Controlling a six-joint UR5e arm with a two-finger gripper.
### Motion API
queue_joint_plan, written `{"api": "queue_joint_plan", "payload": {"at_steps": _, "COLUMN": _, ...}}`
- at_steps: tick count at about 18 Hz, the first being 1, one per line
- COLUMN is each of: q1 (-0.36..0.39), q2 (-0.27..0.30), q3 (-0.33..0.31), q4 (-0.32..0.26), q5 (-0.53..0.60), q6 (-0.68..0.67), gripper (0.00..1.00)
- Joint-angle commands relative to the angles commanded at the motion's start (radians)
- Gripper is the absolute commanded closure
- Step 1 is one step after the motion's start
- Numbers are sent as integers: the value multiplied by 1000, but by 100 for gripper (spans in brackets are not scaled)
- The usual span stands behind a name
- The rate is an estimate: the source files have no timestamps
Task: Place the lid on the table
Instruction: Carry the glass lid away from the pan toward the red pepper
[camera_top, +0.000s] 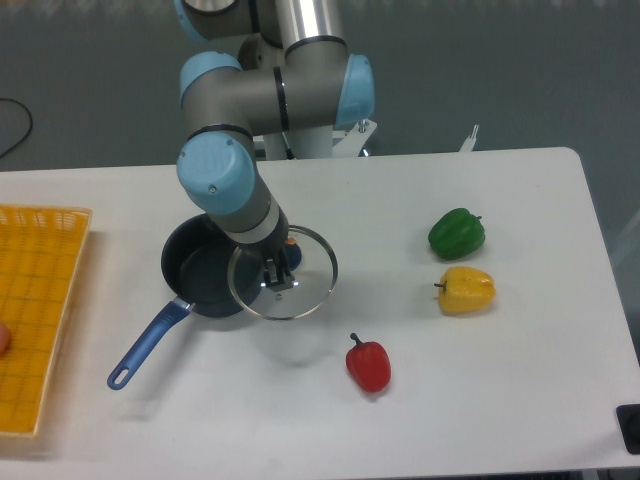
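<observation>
Gripping the lid by its knob with the end effector, holding it well above the tabletop, overlapping the right rim of the saucepan. Leaving bare white surface between lid and red pepper, with green pepper and yellow pepper well apart to the right. Showing no readable writing anywhere.

Red pepper near bare table

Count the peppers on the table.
3: green pepper far right, yellow pepper just in front of it, red pepper nearer the front. An orange item under the lid is unclear.
</observation>
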Motion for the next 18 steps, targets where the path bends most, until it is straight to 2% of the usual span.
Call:
{"api": "queue_joint_plan", "payload": {"at_steps": 9, "q1": 40, "q2": -25, "q3": -8, "q4": 6, "q5": 31, "q6": 26, "gripper": 34}}
{"api": "queue_joint_plan", "payload": {"at_steps": 17, "q1": 48, "q2": -38, "q3": -54, "q4": 52, "q5": 57, "q6": 28, "gripper": 34}}
{"api": "queue_joint_plan", "payload": {"at_steps": 18, "q1": 49, "q2": -40, "q3": -67, "q4": 75, "q5": 57, "q6": 28, "gripper": 34}}
